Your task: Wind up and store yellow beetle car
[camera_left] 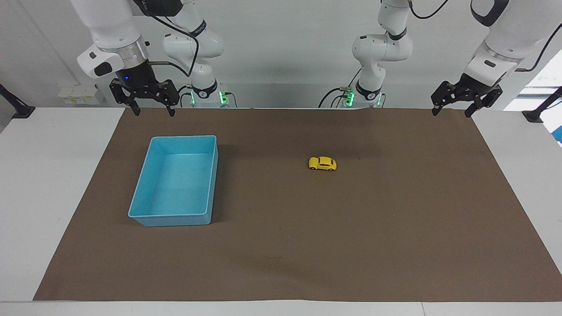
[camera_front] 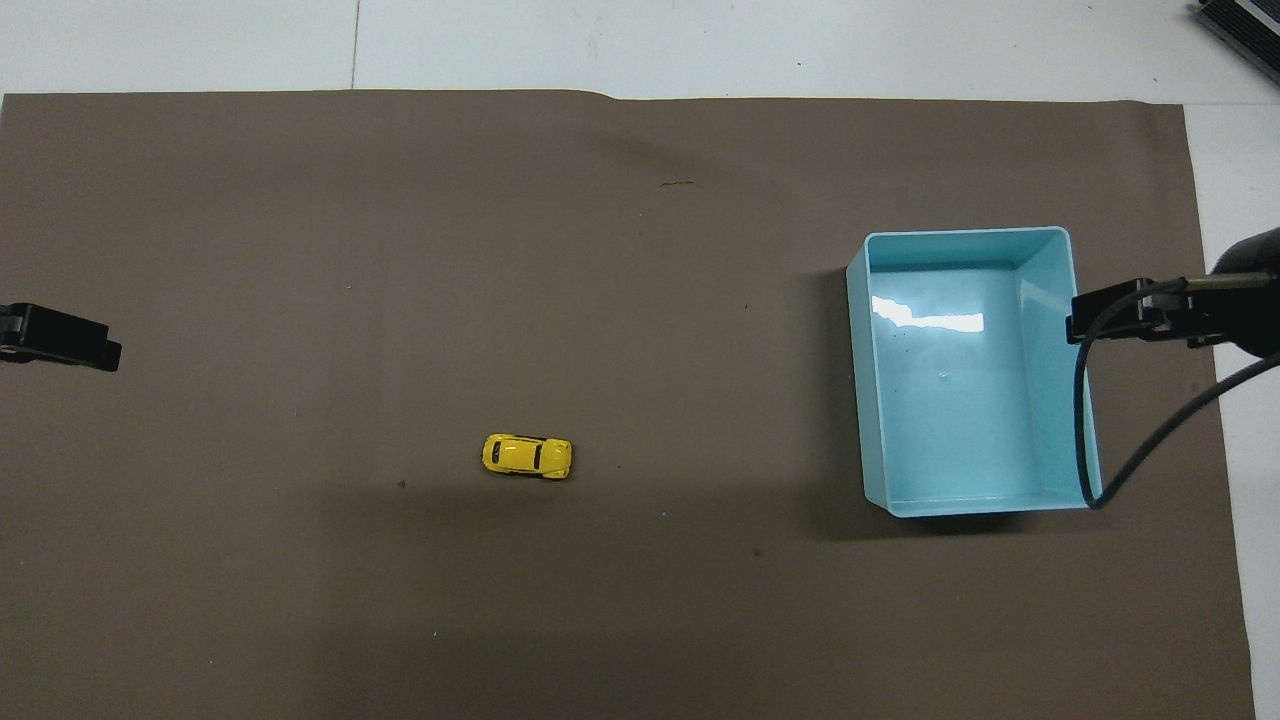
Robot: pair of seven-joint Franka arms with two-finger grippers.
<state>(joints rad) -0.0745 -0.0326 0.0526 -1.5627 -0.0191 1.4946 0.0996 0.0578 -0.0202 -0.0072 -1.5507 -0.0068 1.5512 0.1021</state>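
On the brown mat mid-counter, well apart from the light-blue tray (camera_left: 175,180) toward the right arm's end, sits the yellow beetle car (camera_left: 322,163); left tool (camera_left: 454,107) and right tool (camera_left: 150,104) hang open and empty, so best descend squarely over its narrow flanks.

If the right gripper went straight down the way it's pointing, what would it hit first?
Probably the blue tray. The right gripper, open, points down over the blue tray, though depth is hard to judge.
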